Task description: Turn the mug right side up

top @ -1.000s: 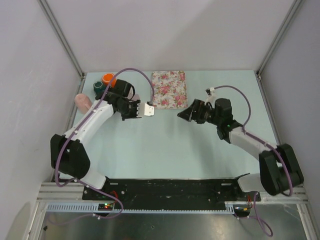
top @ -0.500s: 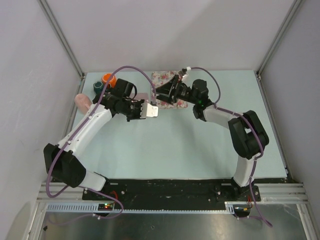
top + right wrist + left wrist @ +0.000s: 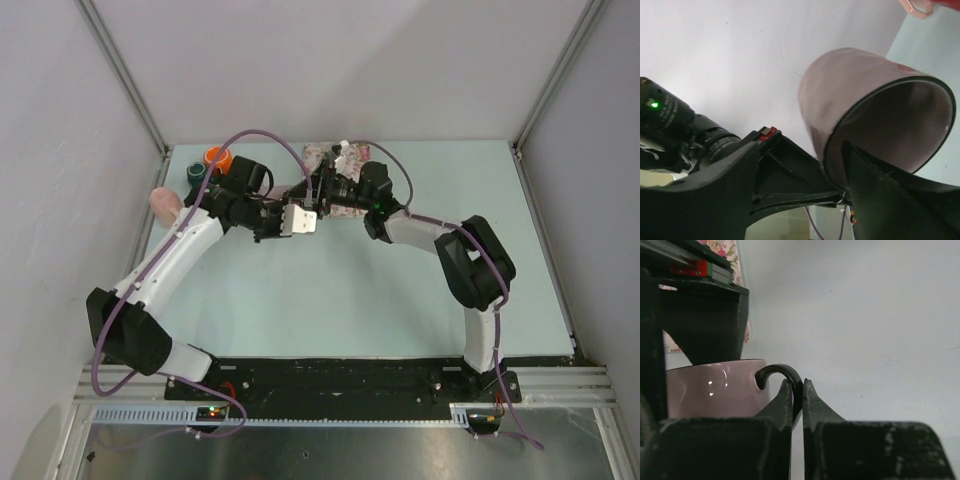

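left gripper: jaws pinched together on black handle | mug: pale pink, body just beside left jaws, mouth toward right gripper | right jaws: apart, straddling mug rim, one finger inside, one outside the wall | beyond: floral cloth just behind right jaws, on pale green table

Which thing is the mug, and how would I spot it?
Find the pale green table, then the flowered cloth along its far edge. Just in front, the left end effector pinches the mug by its thin dark handle; it is pale pink, unlike the orange cup and teal cup in the far left corner.
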Available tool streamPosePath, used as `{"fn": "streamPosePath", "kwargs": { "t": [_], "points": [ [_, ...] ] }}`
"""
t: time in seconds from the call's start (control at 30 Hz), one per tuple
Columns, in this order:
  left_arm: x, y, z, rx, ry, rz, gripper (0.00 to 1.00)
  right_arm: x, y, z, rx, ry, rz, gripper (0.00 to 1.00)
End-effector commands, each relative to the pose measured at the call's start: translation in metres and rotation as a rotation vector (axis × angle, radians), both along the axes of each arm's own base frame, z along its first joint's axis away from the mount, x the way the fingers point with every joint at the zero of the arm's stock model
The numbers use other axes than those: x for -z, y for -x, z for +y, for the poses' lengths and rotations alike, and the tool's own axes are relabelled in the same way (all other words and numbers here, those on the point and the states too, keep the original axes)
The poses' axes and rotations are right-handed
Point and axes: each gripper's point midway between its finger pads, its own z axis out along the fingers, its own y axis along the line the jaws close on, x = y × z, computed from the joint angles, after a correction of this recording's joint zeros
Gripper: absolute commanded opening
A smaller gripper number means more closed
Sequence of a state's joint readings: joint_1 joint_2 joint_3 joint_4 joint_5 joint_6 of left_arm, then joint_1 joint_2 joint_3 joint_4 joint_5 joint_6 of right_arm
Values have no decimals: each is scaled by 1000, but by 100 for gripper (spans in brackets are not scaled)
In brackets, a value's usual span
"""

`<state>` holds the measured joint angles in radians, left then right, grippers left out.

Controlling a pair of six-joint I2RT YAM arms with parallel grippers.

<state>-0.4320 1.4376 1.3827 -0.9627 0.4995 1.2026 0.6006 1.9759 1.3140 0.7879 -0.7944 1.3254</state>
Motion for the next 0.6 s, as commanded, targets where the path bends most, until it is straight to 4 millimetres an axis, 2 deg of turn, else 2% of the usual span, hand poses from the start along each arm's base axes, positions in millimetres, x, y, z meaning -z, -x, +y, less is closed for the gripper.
{"fn": "streamPosePath", "kwargs": {
  "t": [0.0, 0.07, 0.1, 0.13, 0.17, 0.2, 0.23, 0.27, 0.33, 0.37, 0.4, 0.43, 0.5, 0.57],
  "points": [
    [-55, -10, -13, 35, 102, -161, 0, -26, 10, 6, -79, -73, -45, 53],
    [-54, -10, -13, 20, 103, -152, 0, -29, 9, 4, -83, -82, -50, 18],
    [-56, -11, -13, 7, 105, -149, 0, -29, 7, 1, -79, -80, -54, 9],
    [-57, -13, -11, -10, 102, -148, 7, -28, 4, -1, -73, -70, -52, 5],
    [-59, -14, -10, -42, 107, -137, 35, -26, -1, -5, -59, -53, -61, 2],
    [-61, -17, -8, -80, 103, -131, 67, -22, -6, -9, -36, -23, -52, 1],
    [-65, -19, -6, -128, 112, -117, 83, -18, -15, -15, -3, 11, -82, 1],
    [-67, -22, -2, -175, 110, -111, 91, -14, -23, -21, 40, 59, -78, 0],
    [-72, -23, 5, -266, 118, -96, 98, -8, -43, -36, 134, 179, -140, 0],
    [-75, -23, 8, -317, 129, -83, 99, -11, -56, -44, 184, 244, -219, 0],
    [-78, -24, 12, -368, 136, -80, 99, -2, -69, -54, 239, 349, -223, 0],
    [-82, -23, 15, -432, 160, -60, 99, -7, -83, -63, 282, 437, -301, 0],
    [-87, -22, 23, -554, 201, -21, 100, 16, -109, -86, 339, 690, -361, 0],
    [-86, -20, 33, -665, 235, 26, 100, 28, -131, -106, 345, 869, -408, 0]
  ]
}}
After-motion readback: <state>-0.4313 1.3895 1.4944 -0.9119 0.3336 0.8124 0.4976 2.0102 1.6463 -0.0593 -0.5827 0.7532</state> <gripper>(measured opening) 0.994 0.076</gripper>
